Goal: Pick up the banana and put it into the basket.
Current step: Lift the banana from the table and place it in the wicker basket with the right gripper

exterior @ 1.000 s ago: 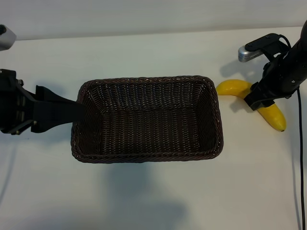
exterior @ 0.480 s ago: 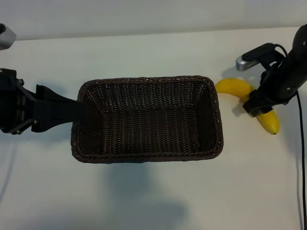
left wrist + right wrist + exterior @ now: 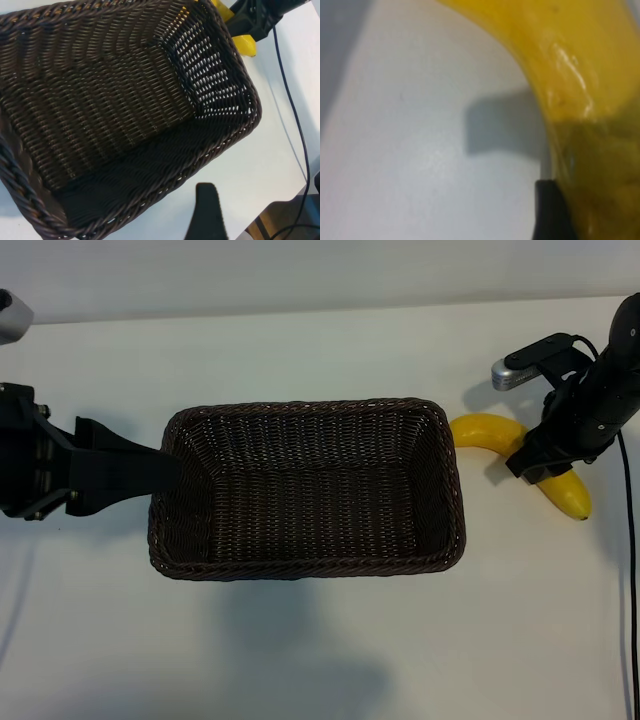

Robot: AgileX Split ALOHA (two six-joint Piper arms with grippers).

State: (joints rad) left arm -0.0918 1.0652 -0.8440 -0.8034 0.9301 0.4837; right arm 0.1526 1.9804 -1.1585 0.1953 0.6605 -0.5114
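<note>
The yellow banana (image 3: 484, 428) lies on the white table just right of the brown wicker basket (image 3: 300, 568). My right gripper (image 3: 541, 456) is down over the banana's middle, and both ends stick out from under it. The right wrist view shows the banana (image 3: 580, 55) filling one side, with a black fingertip (image 3: 551, 210) pressed against its side; the other finger is hidden. My left gripper (image 3: 165, 470) is open at the basket's left end. In the left wrist view the basket (image 3: 240, 75) is empty and one finger (image 3: 206, 212) shows outside its wall.
A black cable (image 3: 627, 570) runs down the table's right edge behind the right arm. The right arm's silver wrist camera (image 3: 515, 368) juts toward the back. Bare white table lies in front of and behind the basket.
My right gripper has shifted slightly left and settled lower over the banana, its fingers narrowing. The banana's right end has slid a little leftward. The left arm and the basket have not moved.
</note>
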